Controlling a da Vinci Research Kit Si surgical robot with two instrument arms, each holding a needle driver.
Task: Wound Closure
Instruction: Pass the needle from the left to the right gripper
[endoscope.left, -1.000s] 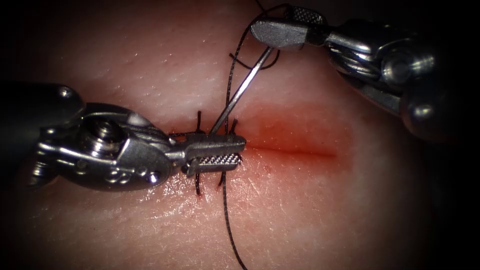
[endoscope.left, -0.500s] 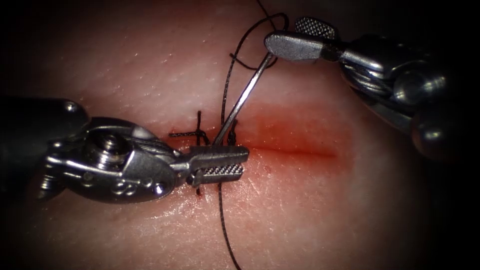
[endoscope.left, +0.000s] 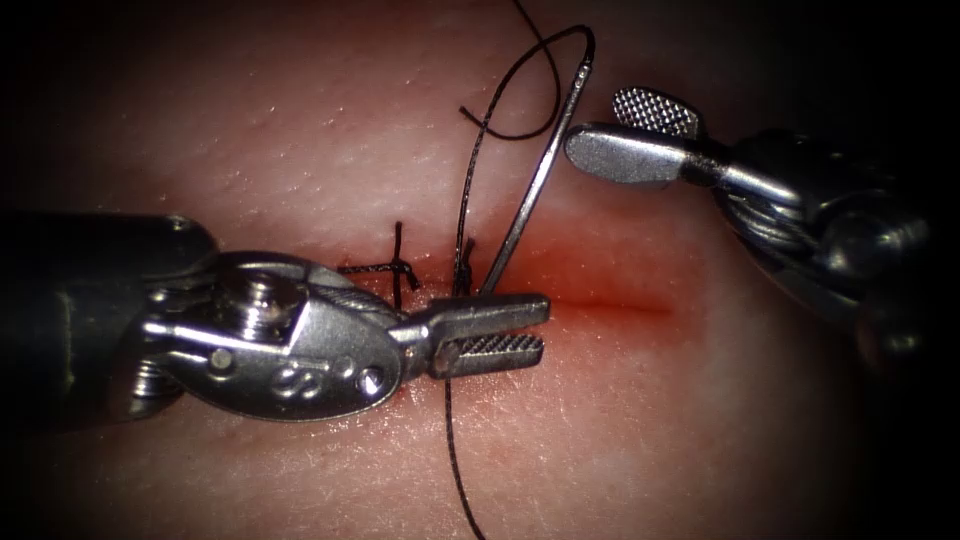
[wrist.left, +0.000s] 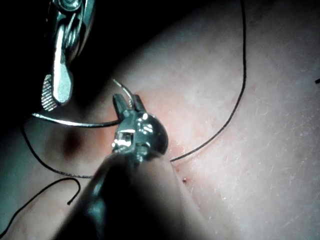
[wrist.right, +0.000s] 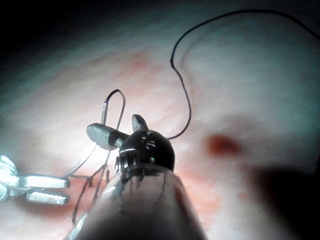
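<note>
In the endoscope view my left tool (endoscope.left: 497, 331) lies across the left end of the cut (endoscope.left: 610, 301), jaws shut on the curved needle (endoscope.left: 530, 190) close to its point. The needle rises free of the tissue (endoscope.left: 300, 130) to its tail beside my right tool (endoscope.left: 598, 124), which stands open, holds nothing and does not touch it. Black thread (endoscope.left: 464, 200) loops from the tail, runs down past the left jaws and on toward the near edge. The left wrist view shows the left tool (wrist.left: 126, 103) gripping the needle (wrist.left: 75, 123). The right wrist view has the right tool (wrist.right: 119, 128) open.
A finished stitch with short cut ends (endoscope.left: 398, 255) crosses the cut just left of the left jaws. Red fluid (endoscope.left: 600, 265) stains the tissue around the unclosed stretch of the cut on the right. A loose thread end (endoscope.left: 500, 133) curls on the far side.
The right tool has let go of the needle's tail and drawn off to the right, jaws open. The left tool has moved right, carrying the needle with it.
</note>
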